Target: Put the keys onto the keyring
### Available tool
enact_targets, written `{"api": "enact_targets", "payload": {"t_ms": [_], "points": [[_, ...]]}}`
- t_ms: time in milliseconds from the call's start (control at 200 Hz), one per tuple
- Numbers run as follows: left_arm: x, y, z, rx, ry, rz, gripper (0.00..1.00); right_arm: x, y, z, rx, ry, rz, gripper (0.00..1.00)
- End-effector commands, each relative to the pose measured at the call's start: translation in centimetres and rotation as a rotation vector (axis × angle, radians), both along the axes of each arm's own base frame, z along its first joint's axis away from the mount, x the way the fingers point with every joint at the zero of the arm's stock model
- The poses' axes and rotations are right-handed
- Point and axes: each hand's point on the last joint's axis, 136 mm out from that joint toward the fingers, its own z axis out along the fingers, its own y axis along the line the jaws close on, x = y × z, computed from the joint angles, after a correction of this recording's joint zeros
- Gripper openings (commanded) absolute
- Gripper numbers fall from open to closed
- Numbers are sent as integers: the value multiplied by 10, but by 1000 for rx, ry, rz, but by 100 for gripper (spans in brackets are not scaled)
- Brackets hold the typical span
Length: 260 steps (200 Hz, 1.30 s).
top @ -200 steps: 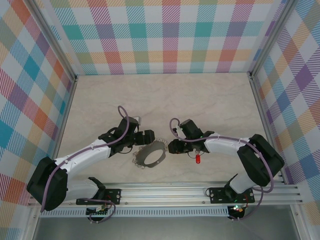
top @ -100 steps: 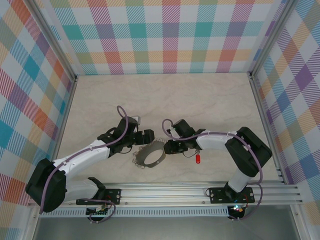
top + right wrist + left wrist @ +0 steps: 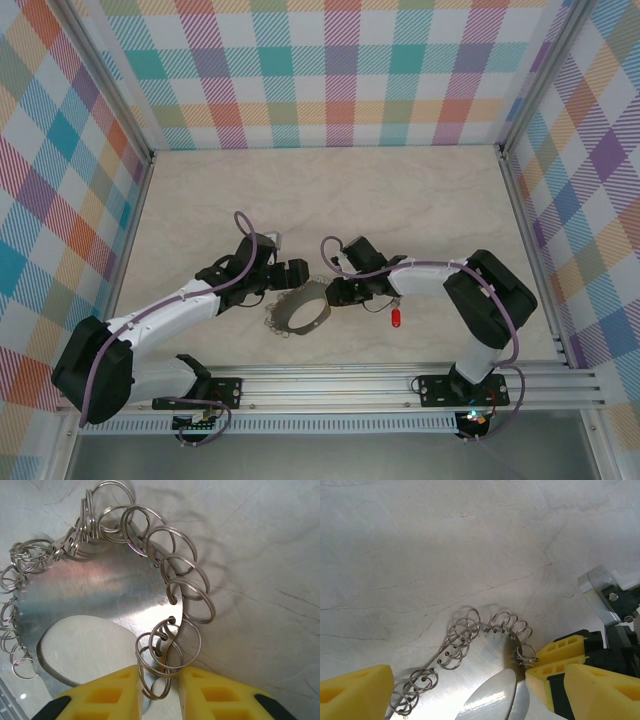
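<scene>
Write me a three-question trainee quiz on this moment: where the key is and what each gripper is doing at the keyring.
1. True or false: the key already hangs on the keyring.
2. The left gripper is: A) wide open, held above the table near the keyring; B) shut on the key; C) far from the keyring.
3. Fill in: the fingers of the right gripper sit on either side of a small ____ on the keyring's rim.

Key: 1 false; 2 A; 3 loop.
</scene>
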Motion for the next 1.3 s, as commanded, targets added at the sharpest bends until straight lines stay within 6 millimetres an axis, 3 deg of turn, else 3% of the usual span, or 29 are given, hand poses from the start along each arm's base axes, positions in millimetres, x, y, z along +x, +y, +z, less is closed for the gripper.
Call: {"api": "enact_targets", "payload": {"t_ms": [0, 535, 1100, 1295], "points": [[0, -3, 0, 12, -10, -16, 88, 10, 8, 1, -1, -47, 13, 24], [2, -6, -3, 13, -4, -16, 88, 18, 14, 10, 22, -78, 12, 22], [3, -7, -5, 13, 1, -19, 88, 19, 14, 8, 10, -79, 16, 3], [5, -6, 2, 12, -9, -7, 88, 21, 13, 25, 11, -131, 54, 0]]}}
